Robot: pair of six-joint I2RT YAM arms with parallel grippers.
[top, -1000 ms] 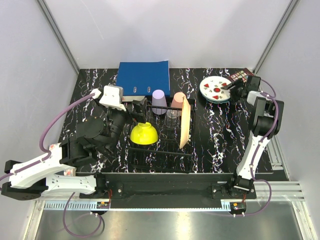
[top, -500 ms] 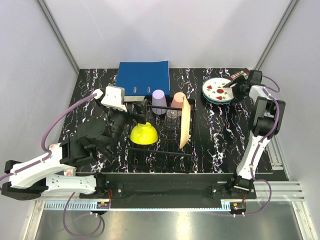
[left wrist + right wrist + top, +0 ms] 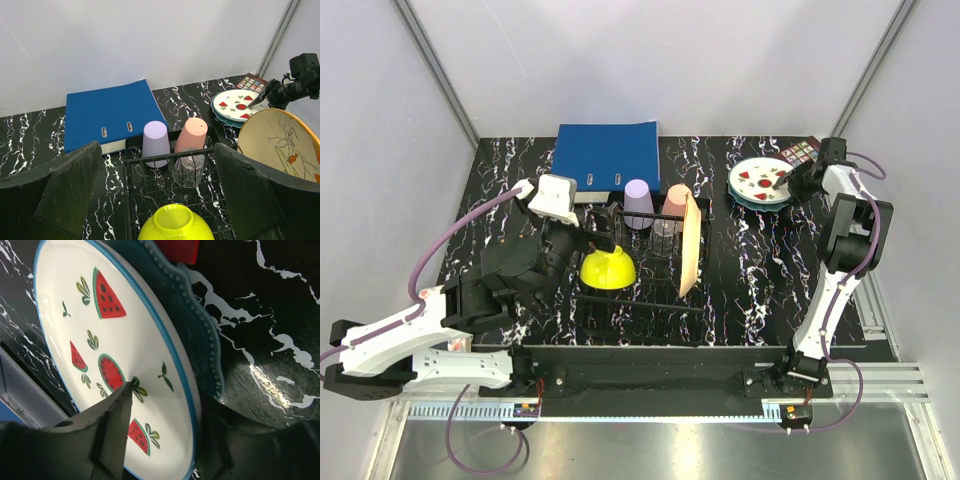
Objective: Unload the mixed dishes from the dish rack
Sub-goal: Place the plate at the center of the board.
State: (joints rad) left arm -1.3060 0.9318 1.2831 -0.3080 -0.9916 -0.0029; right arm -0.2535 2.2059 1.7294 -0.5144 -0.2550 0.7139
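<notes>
The black dish rack point(image 3: 632, 298) holds an upturned yellow bowl point(image 3: 608, 268), a lilac cup point(image 3: 638, 204), a salmon-pink cup point(image 3: 677, 203), a clear glass point(image 3: 189, 170) and a peach plate point(image 3: 691, 245) standing on edge. My left gripper point(image 3: 595, 232) hovers open at the rack's left side, with the bowl point(image 3: 172, 225) just below and ahead of its fingers. At the back right, the watermelon-print plate point(image 3: 125, 340) lies on the teal plate point(image 3: 200, 330). My right gripper point(image 3: 172, 400) straddles their rims, one fingertip point(image 3: 127, 390) on the watermelon plate's face. Whether it clamps is unclear.
A blue binder point(image 3: 607, 155) lies flat behind the rack. A small patterned card point(image 3: 798, 153) sits in the back right corner beside the plates. Grey walls close in the table on three sides, and the right arm stands along the right edge.
The right gripper and the plates under it have shifted slightly right, toward the back corner. The left gripper has barely moved.
</notes>
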